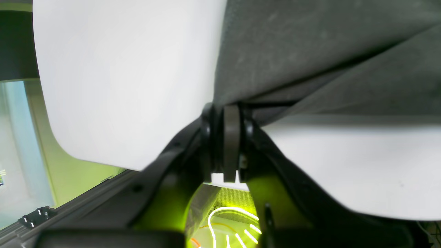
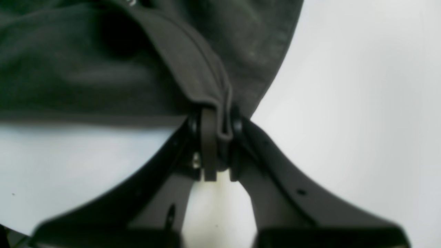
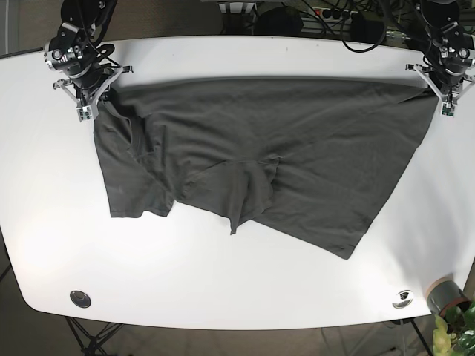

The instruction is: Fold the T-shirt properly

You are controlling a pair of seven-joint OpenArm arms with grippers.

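Along the table's (image 3: pixel 223 297) near edge sit two small round fittings (image 3: pixel 80 298). Past them the dark T-shirt (image 3: pixel 260 156) lies spread and rumpled across the middle, its lower part bunched. At the far corners, the right gripper (image 3: pixel 95 99) and left gripper (image 3: pixel 438 93) are each clamped on the shirt's far edge.

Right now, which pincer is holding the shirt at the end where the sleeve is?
The right pincer, at the overhead view's left. The sleeve hangs just below it; the left pincer grips the plain far corner.
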